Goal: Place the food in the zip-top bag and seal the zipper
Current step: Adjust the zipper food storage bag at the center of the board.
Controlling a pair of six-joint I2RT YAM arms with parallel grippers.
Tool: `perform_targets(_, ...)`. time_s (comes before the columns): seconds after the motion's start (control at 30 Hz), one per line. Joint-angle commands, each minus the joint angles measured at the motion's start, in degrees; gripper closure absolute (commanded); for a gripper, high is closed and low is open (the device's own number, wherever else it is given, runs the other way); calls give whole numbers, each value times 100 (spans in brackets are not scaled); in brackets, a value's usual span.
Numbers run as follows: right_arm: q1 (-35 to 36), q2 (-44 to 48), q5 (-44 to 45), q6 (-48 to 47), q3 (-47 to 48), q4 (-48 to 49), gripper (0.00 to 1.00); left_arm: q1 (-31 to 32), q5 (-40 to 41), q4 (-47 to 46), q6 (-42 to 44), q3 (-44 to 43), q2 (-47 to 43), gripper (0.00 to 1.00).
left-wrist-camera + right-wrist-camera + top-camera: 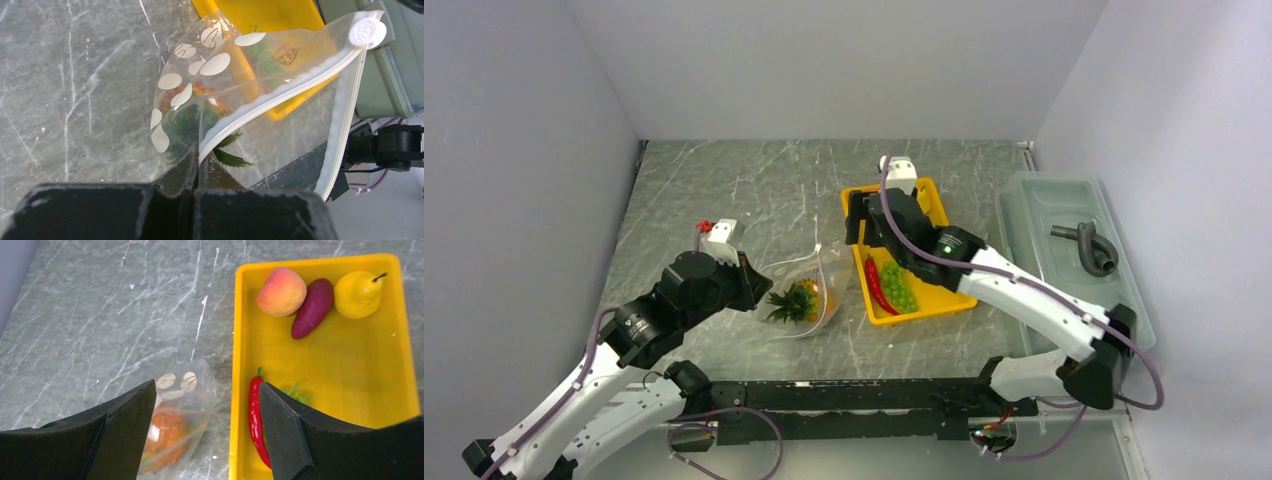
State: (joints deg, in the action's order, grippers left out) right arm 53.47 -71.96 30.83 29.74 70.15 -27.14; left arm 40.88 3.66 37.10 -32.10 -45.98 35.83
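Left wrist view showed the left gripper (196, 156) pinched together on the pale zipper (280, 92) of the dotted zip-top bag (172, 81). The bag lay on the tabletop (75, 100) just beside the left edge of the yellow tray (400, 340), with the orange pineapple (206, 94) inside, and its round white slider (367, 31) and a small brown print bore marks too small to read. The right gripper (206, 390) hung with its jaws wide apart, gripping nothing, above the bag and the tray's left rim, while the peach (281, 291), eggplant (312, 307) and pear (357, 294) sat along the tray's far end and the red chilli (256, 415) and green grapes (898, 287) lay nearer.
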Motion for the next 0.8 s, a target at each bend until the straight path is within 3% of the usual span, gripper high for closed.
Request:
perform_targets(0.0, -342, -577, -701, 294, 408, 152, 21, -26, -88, -274, 121, 1, -80, 100)
perform_targets(0.5, -886, -2374, -2033, 766, 435, 687, 26, -27, -151, -368, 133, 49, -82, 100)
perform_targets(0.77, -959, -2765, -2512, 905, 441, 885, 37, -16, -158, -344, 142, 20, -121, 100)
